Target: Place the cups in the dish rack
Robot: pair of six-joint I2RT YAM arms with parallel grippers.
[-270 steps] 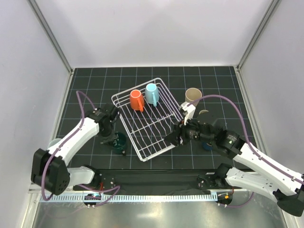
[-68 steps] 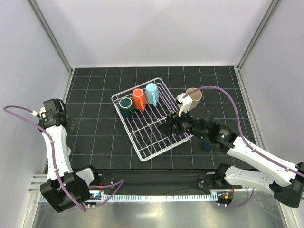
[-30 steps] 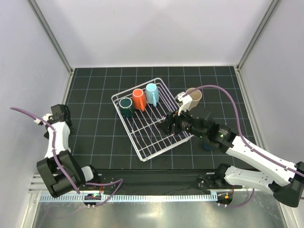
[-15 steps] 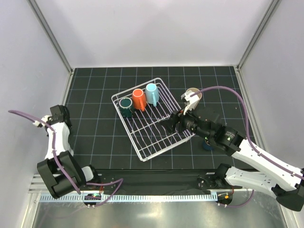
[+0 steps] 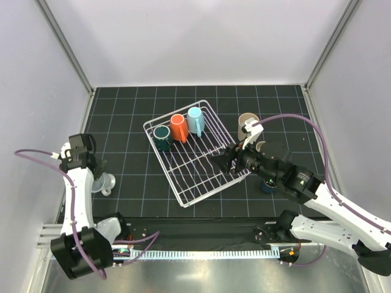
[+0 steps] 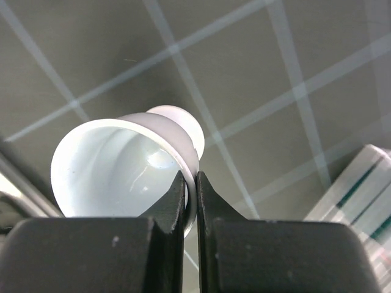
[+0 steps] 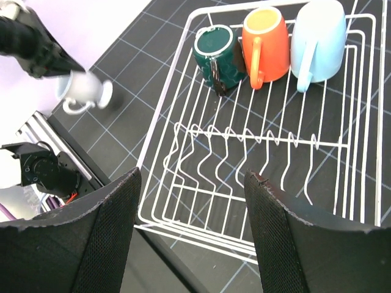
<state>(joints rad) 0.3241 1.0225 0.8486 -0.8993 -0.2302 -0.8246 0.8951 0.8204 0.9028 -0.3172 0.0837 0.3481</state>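
Already racked: dark teal cup (image 5: 162, 135), orange cup (image 5: 178, 127), light blue cup (image 5: 195, 119), at the far end of the dish rack (image 5: 183, 186).
Unloaded: beige tumbler (image 5: 246, 124), navy cup (image 5: 267, 185), right of rack; white cup (image 6: 116, 165).
Left gripper (image 6: 190, 183): clamped on the white cup's rim, well left of rack.
Right gripper (image 7: 192, 176): fingers apart, empty, over rack.
Left wrist view alone: the rim pinch.
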